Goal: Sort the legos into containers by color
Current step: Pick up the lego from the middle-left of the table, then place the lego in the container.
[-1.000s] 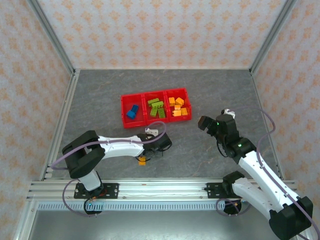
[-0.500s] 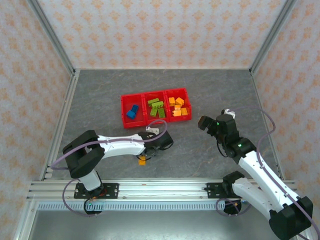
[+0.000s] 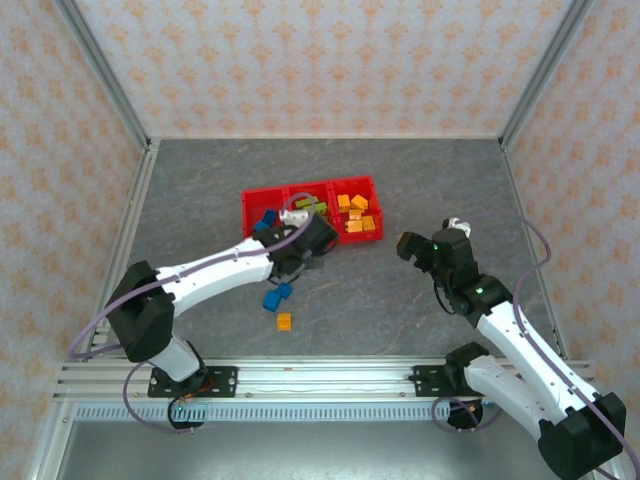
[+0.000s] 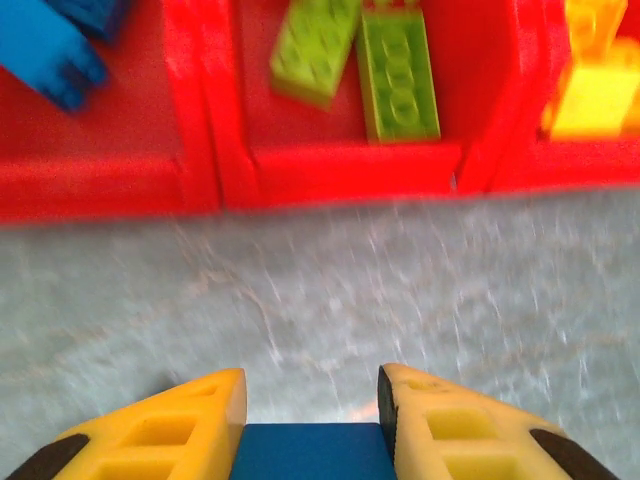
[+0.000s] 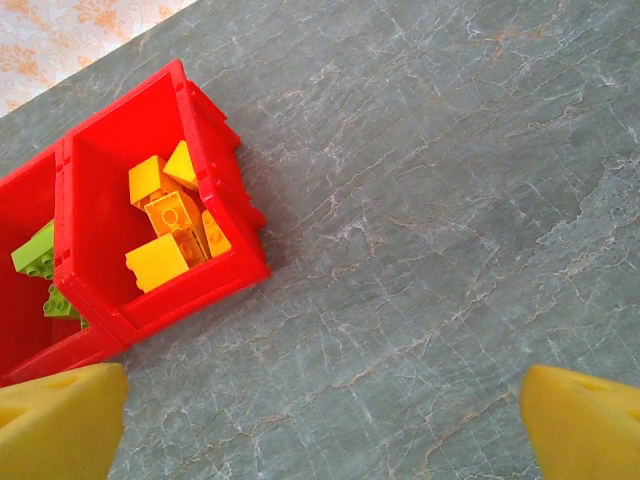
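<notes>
The left gripper point(image 4: 310, 395) has its two yellow fingers closed onto a small chunky blue plastic brick point(image 4: 310, 455), pinched squarely between them in the left wrist view. Ahead of the fingertips lies the bare grey stone-patterned table point(image 4: 330, 290), then the near wall of the low red plastic tray point(image 4: 330, 180) with its three joined square compartments. The gripper faces the middle one, not the left. From above, a blue brick point(image 3: 277, 297) shows on the table short of the tray, and I take it to be a loose one, not the held piece. The left compartment holds blue bricks point(image 4: 45, 45), the middle lime green bricks point(image 4: 400, 85), the right orange-yellow bricks point(image 5: 160, 262), each colour kept apart. The right gripper point(image 5: 320, 400) hangs near the tray's right end, fingers spread wide with nothing between them. The sort looks nearly done. The held brick needs carrying leftward into the blue compartment, and one small orange brick point(image 3: 284, 322) lies loose on the table towards the arm bases, waiting for the right compartment
</notes>
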Action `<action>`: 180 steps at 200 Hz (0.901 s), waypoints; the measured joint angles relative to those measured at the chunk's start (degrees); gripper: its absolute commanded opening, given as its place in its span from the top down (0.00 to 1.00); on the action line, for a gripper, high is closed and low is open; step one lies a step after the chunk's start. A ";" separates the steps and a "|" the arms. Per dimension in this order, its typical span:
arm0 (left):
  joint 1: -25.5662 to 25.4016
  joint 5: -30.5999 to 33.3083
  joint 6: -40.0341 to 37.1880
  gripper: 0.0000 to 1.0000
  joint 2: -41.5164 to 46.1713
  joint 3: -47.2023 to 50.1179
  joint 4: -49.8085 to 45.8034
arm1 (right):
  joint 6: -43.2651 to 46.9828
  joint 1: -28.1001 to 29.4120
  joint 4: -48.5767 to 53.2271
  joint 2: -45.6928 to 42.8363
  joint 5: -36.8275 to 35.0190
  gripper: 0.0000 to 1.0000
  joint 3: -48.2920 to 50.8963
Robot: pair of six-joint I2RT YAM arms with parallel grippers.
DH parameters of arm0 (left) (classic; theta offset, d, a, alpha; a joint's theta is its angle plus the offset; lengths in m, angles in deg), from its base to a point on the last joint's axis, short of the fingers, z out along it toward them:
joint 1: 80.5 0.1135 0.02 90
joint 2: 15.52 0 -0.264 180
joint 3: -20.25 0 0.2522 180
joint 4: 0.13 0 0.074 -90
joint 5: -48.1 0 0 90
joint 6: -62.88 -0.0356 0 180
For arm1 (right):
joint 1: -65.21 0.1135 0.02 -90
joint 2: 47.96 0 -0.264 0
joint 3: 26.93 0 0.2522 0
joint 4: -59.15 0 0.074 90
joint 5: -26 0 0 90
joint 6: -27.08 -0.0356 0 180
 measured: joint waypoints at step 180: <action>21.35 -7.19 -14.47 0.57 -11.21 -4.98 5.97 | 0.61 -0.02 2.16 -0.68 -2.01 0.00 -0.02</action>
